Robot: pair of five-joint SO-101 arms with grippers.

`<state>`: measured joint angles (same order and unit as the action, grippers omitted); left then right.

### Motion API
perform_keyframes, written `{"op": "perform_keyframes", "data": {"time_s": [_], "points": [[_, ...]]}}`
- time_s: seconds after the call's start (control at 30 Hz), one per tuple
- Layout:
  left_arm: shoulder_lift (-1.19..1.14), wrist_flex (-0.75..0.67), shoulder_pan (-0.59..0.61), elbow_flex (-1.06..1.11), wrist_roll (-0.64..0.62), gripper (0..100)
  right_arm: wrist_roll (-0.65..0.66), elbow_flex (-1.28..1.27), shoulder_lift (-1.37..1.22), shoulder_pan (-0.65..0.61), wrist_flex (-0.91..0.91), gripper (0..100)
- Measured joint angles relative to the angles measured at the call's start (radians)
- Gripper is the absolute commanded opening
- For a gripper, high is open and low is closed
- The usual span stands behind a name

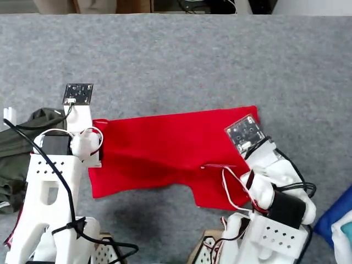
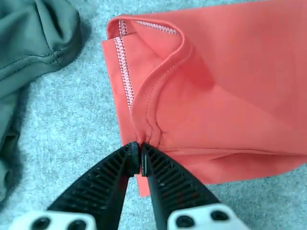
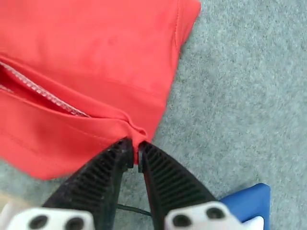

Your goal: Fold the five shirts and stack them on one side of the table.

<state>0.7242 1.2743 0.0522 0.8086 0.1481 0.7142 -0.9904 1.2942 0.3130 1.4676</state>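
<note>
**Both hands clamped on the red shirt at mid-table**

The left hand [image 2: 140,160] is clenched, its black ribbed jaws pressed together on a fold of the red shirt [image 1: 165,154] at that shirt's left edge. A curved hem and a line of white overlock stitching run just beyond the pinch. The right hand [image 3: 135,152] is likewise clenched, gripping a small bunched fold at the right edge of the same shirt, where a seam with pale stitching opens just to the left of the pinch.

From above, the red shirt lies across the middle of the table [image 1: 192,60], stretched between the two arms. Its far edge runs fairly straight and rises slightly towards the right. On the near side a flap sticks out towards the right arm [image 1: 275,203]. A dark crease runs across its middle.

A green shirt [image 1: 22,143] sits crumpled at the left edge of the table, just beside the left arm [image 1: 55,181]. It is close to the red shirt's left edge, with a strip of grey table showing between them. A blue cloth [image 1: 338,212] lies at the near right edge, apart from the red shirt.
</note>
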Motion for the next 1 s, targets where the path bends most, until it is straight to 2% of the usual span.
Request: {"op": "perform_keyframes", "data": {"time_s": [0.4, 0.57, 0.7, 0.9, 1.0], "points": [[0.000, 0.000, 0.000, 0.000, 0.000, 2, 0.186, 0.000, 0.000, 0.003, 0.095, 0.5], [0.011, 0.063, 0.000, 0.000, 0.000, 2, 0.235, -0.006, 0.008, 0.115, 0.097, 0.6], [0.011, 0.115, 0.000, 0.003, 0.000, 2, 0.285, -0.006, 0.008, 0.173, 0.097, 6.8], [0.011, 0.144, 0.000, 0.003, 0.000, 2, 0.384, -0.006, 0.008, 0.180, 0.141, 15.1], [0.011, 0.144, 0.000, 0.003, 0.000, 8, 0.419, -0.006, 0.008, 0.180, 0.146, 15.4]]}}
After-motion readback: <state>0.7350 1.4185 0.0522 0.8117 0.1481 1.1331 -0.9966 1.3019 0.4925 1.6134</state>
